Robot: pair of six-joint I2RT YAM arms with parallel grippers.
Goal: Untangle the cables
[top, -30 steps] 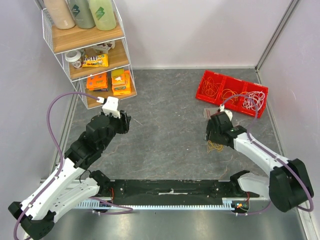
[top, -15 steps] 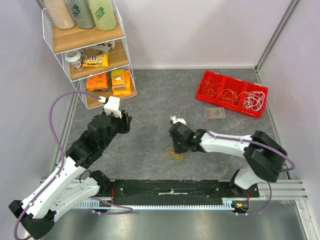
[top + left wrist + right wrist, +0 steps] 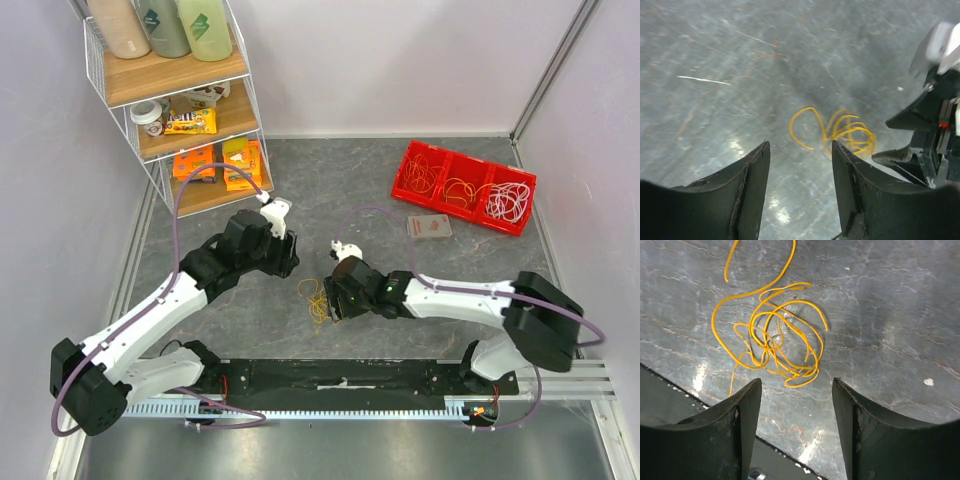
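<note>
Pale lilac walls (image 3: 400, 60) close in a grey, marbled table (image 3: 340, 190) that fills the middle of the frame. In the upper left stands a white wire shelf (image 3: 180, 80) with wooden boards: bottles (image 3: 165, 25) on top, snacks (image 3: 190, 122) below, orange boxes (image 3: 195, 162) lowest. A black rail (image 3: 340, 378) runs along the bottom edge. Soft glare spots the table.

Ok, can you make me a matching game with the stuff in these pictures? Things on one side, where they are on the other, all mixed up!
Things:
1. yellow cables
2. red bin
3. bottles
4. orange boxes

Places:
A. top shelf of the rack
B. far right part of the table
C. bottom shelf of the rack
D. near the middle of the table, in a loose tangle

Pairs: 1-D, 2-B, 3-A, 4-C
</note>
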